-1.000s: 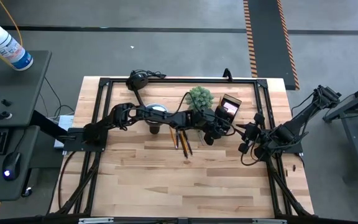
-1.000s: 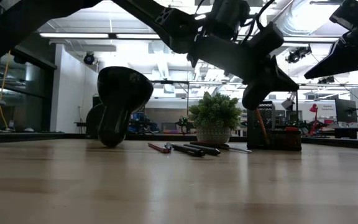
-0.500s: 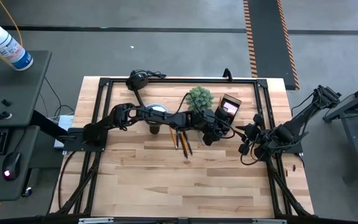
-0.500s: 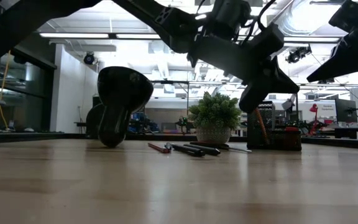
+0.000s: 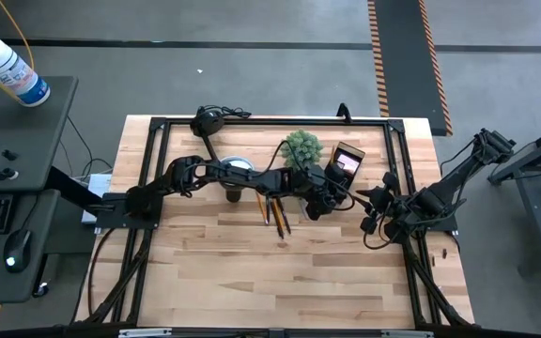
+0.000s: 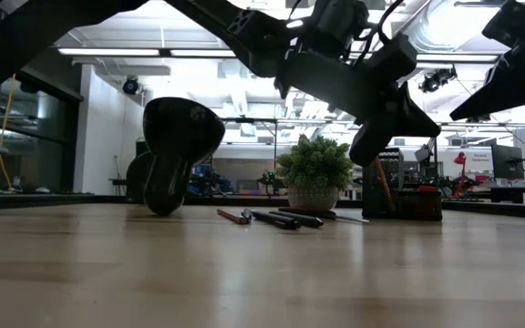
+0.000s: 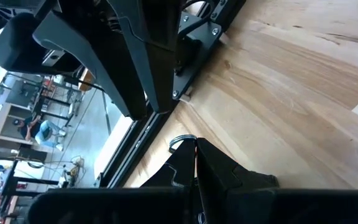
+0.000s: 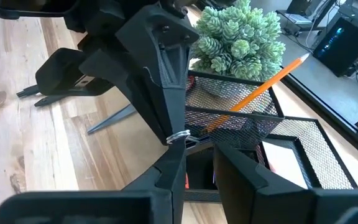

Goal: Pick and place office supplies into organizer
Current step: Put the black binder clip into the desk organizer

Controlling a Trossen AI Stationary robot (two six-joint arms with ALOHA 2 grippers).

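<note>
My left gripper (image 5: pixel 318 206) reaches across the table to just in front of the black mesh organizer (image 5: pixel 346 161) and hangs above the wood. It is shut on a small silver wire loop (image 8: pixel 179 137), perhaps a paper clip. My right gripper (image 8: pixel 201 169) waits close by on the organizer's right, open, with nothing between its fingers. An orange pencil (image 8: pixel 272 78) stands slanted in the organizer, and a pink pad (image 5: pixel 348 161) lies in it. Several pencils and pens (image 5: pixel 276 211) and red-handled scissors (image 6: pixel 231 217) lie flat on the table. My left gripper pinches the silver wire loop (image 7: pixel 181 143) between its two fingertips (image 8: pixel 166 118). Only the loop's curved end pokes out beside the tips. The fingers slant down from the table's left side. The loop is clear of the table and of the organizer.
A small green plant (image 5: pixel 302 146) stands just left of the organizer, touching its mesh in the right wrist view. A black desk lamp (image 5: pixel 236 169) sits under my left arm. The black frame rails (image 5: pixel 397 160) run along the table's edges. The near half shows bare wood.
My left gripper has rolled slightly about its own pointing line while staying in place, still shut on the wire loop.
</note>
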